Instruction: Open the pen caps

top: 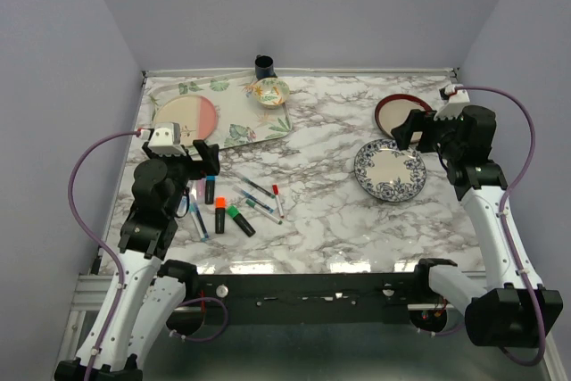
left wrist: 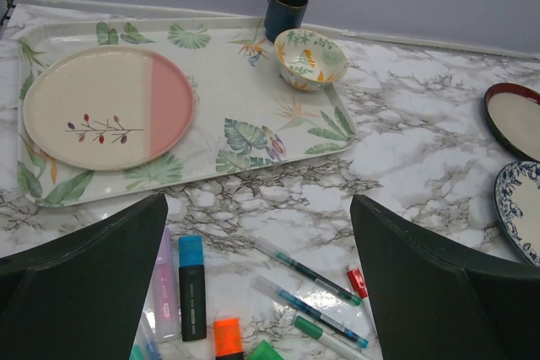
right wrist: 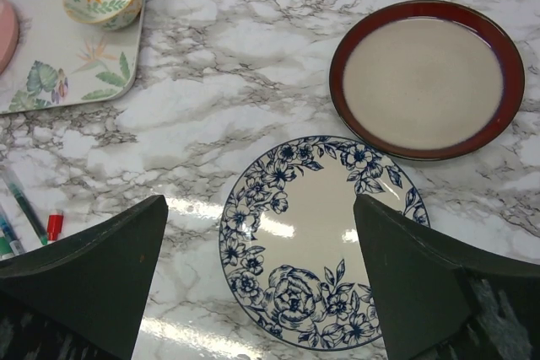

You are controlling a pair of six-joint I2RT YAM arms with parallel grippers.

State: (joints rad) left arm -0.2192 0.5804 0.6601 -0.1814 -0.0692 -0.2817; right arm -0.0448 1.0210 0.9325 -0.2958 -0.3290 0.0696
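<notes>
No word, brand, number or sign can be read in any view. The pen caps (left wrist: 191, 249) and the black highlighter bodies (left wrist: 193, 305), on the near left of the desk (left wrist: 405, 149), are too small and blurred for any print on them to be made out. The tray (left wrist: 253, 90), the bowl (left wrist: 310, 58) and the blue-flowered plate (right wrist: 312, 233) carry only painted leaves and flowers.

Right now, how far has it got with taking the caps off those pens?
Done: nothing visible; the blue cap, orange cap and red cap all sit on their pens. In hand: nothing; the left claw hangs open by the pens, the right claw open over the blue floral plate. Left: every cap.
</notes>
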